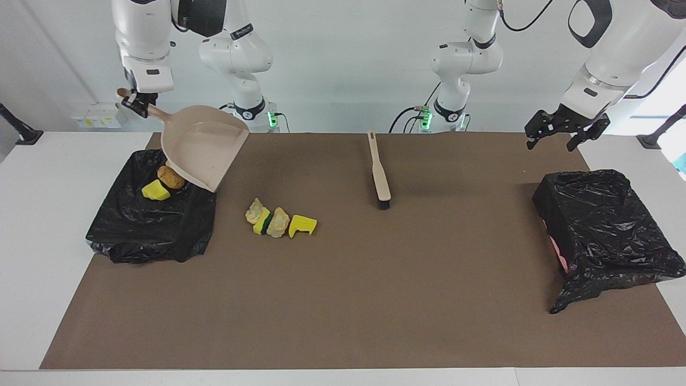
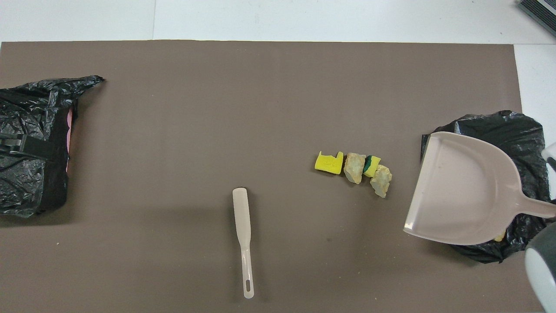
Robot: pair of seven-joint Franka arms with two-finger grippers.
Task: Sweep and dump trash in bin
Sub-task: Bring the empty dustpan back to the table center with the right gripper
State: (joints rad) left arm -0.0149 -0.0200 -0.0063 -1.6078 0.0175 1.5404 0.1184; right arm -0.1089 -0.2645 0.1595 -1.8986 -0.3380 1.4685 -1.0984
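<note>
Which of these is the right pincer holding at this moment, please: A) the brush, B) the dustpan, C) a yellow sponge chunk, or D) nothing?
B: the right pincer is shut on the handle of the dustpan, which hangs tilted over the bin at the right arm's end, while the brush lies untouched on the mat.

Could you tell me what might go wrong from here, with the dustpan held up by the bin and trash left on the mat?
1. The right gripper holds the dustpan only by its handle end, tilted over the bin; it may twist in the grip.
2. The pan's lip hangs by the bin's edge and could snag the black liner.
3. Four sponge chunks remain on the mat; the brush lies unheld, and the open left gripper hovers apart from it.
</note>
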